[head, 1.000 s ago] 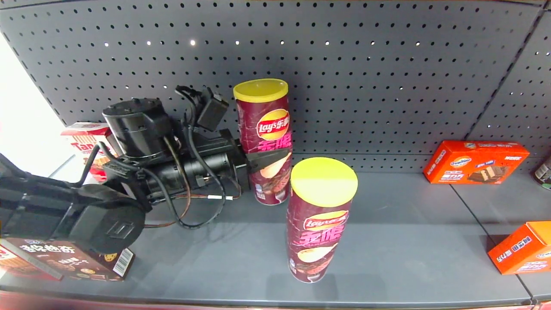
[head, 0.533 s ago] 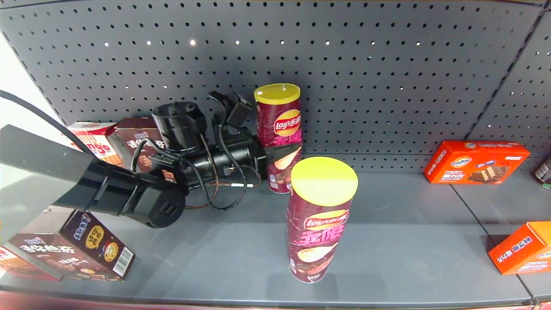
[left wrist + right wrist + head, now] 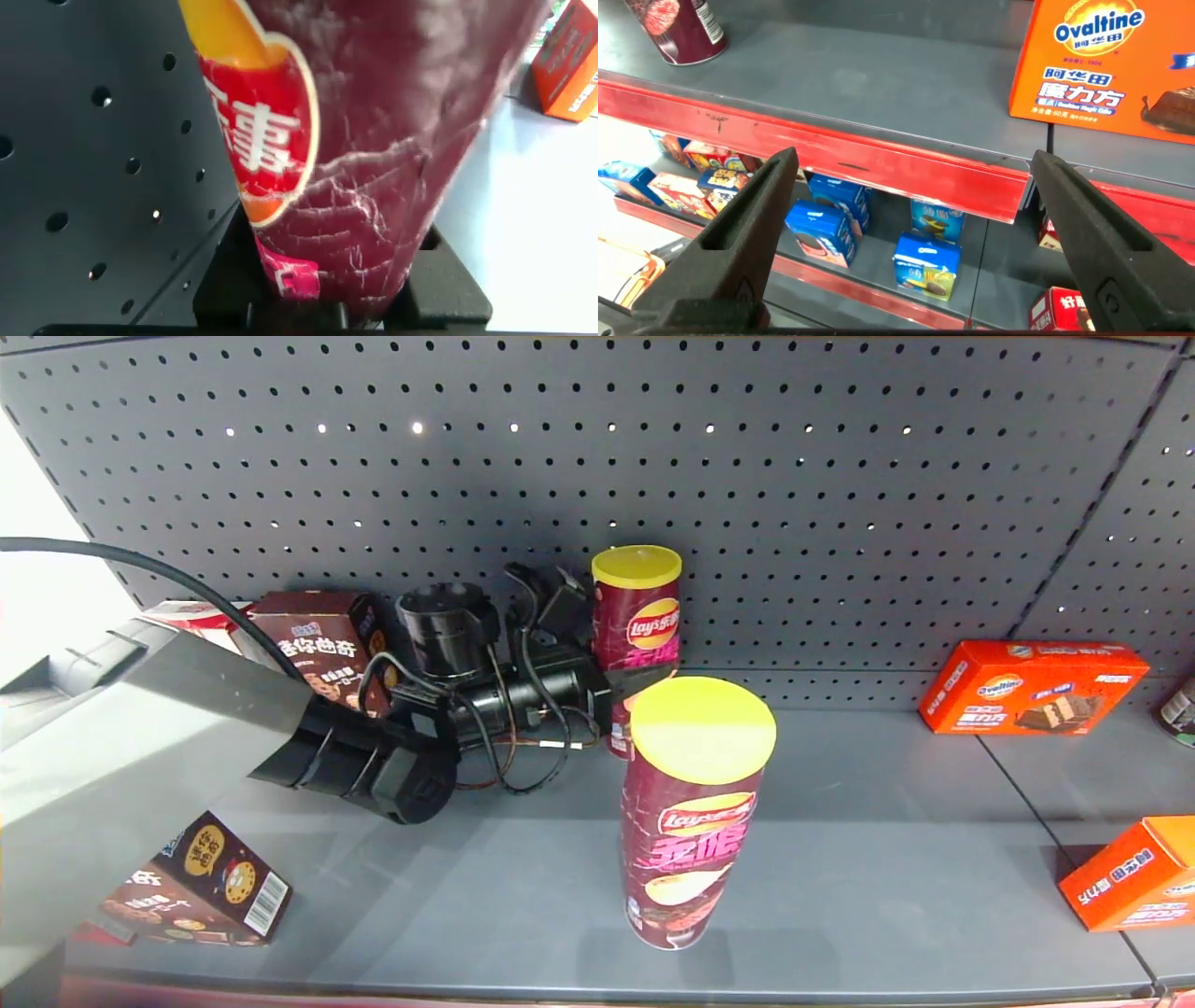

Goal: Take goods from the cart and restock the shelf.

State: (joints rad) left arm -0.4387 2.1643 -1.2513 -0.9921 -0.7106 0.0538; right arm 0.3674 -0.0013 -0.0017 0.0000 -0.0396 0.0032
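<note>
The left tool [image 3: 630, 695] is clamping the rear chip canister [image 3: 638, 607], upright at the back of the shelf [image 3: 887, 840] near the pegboard [image 3: 840, 523], behind the front canister [image 3: 695, 812]. The right tool [image 3: 910, 177] is gaping wide, gripping nothing.

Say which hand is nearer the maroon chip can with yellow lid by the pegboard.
Left. The left hand grips the maroon cylindrical chip can at the pegboard; the right hand hangs open outside the shelf's red front edge.

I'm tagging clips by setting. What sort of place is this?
Probably a shop aisle: a pegboard-backed shelf carries chip cans and orange snack boxes, with more boxed goods on the tier below. The left tool holds the rear chip can.
</note>
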